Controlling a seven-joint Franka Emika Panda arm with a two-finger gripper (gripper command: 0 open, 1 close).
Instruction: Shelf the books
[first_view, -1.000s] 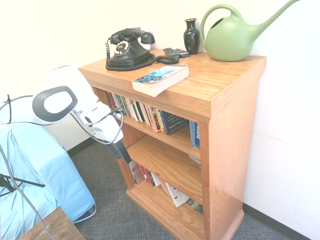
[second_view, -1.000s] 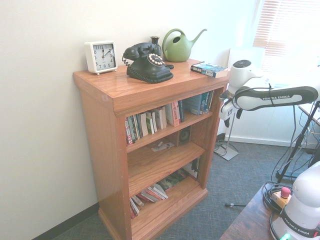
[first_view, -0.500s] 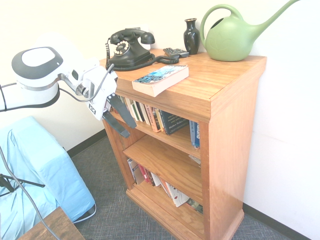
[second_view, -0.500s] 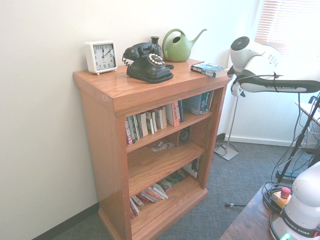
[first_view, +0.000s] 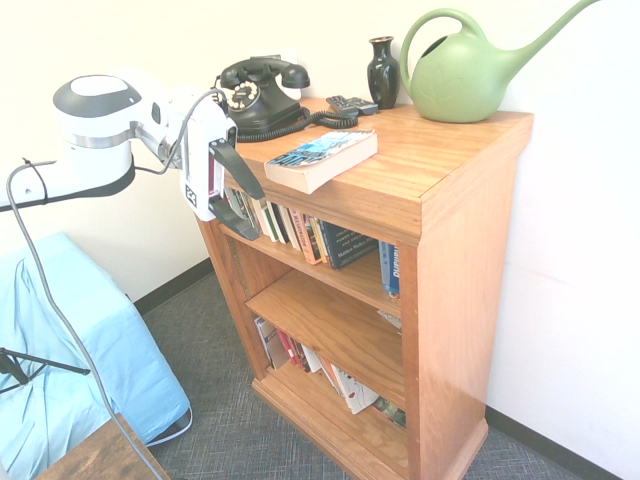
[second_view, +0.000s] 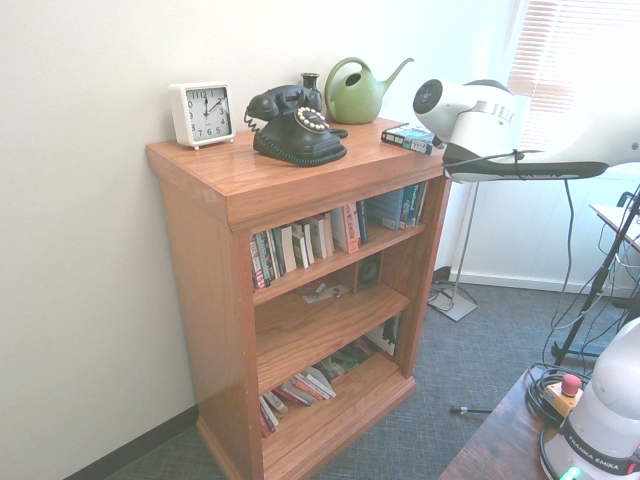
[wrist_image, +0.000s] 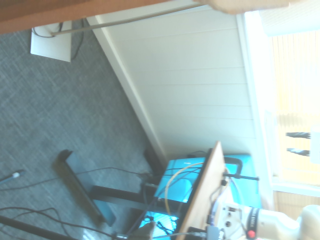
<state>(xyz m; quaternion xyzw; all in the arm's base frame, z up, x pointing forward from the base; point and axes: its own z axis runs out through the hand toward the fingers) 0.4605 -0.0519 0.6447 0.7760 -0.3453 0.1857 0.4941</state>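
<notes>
The book (first_view: 322, 158), a thick paperback with a blue-and-black cover and cream page edges, lies flat near the front edge of the shelf's top (first_view: 440, 170). The second exterior view has it at the top's far right corner (second_view: 417, 138). My gripper (first_view: 256, 215) hangs at the shelf's front left corner, just left of the book and slightly below the top. Its two black fingers stand open, pointing toward the shelf, with nothing between them. In the second exterior view the arm's white wrist (second_view: 470, 110) hides the fingers. The wrist view shows carpet, wall and a strip of the shelf (wrist_image: 75, 10).
On the top stand a black rotary phone (first_view: 258, 95), a remote (first_view: 352, 104), a dark vase (first_view: 383, 70), a green watering can (first_view: 460, 75) and a white clock (second_view: 202, 113). Upright spines (first_view: 300, 225) fill the upper plank. A blue-covered object (first_view: 70, 340) sits at the left.
The arm has risen from low in front of the bookcase to the height of its top, and the gripper has swung up toward the front left corner. The book has not moved.
</notes>
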